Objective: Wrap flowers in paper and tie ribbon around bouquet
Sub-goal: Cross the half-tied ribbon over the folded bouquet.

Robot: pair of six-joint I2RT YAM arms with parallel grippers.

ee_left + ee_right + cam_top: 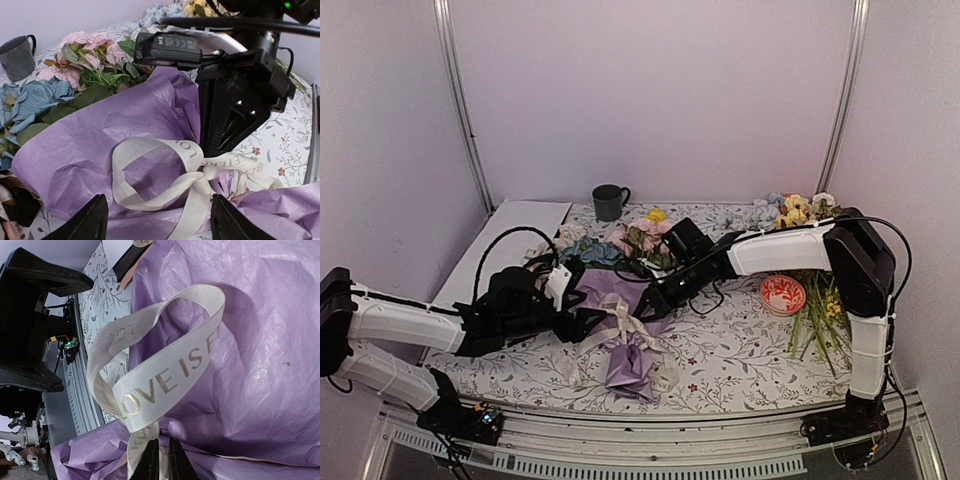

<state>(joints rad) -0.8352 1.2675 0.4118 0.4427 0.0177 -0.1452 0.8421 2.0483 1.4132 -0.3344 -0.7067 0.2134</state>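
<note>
Open left pincer [159, 201]: ribbon [197, 179] knot dead ahead, between its fingers. Nearer right pincer [162, 454] pinches ribbon under loop.

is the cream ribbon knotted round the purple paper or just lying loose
Knotted: the cream fabric ribbon forms a loop meeting a knot on the lilac paper cone. How tight, cannot tell.

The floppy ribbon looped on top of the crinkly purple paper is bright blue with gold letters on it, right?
Not quite. The flat fabric ribbon is cream-white, not bright blue. It does loop on top of the crinkly lilac-purple paper and it does carry gold letters. The right wrist view shows this close up.
</note>
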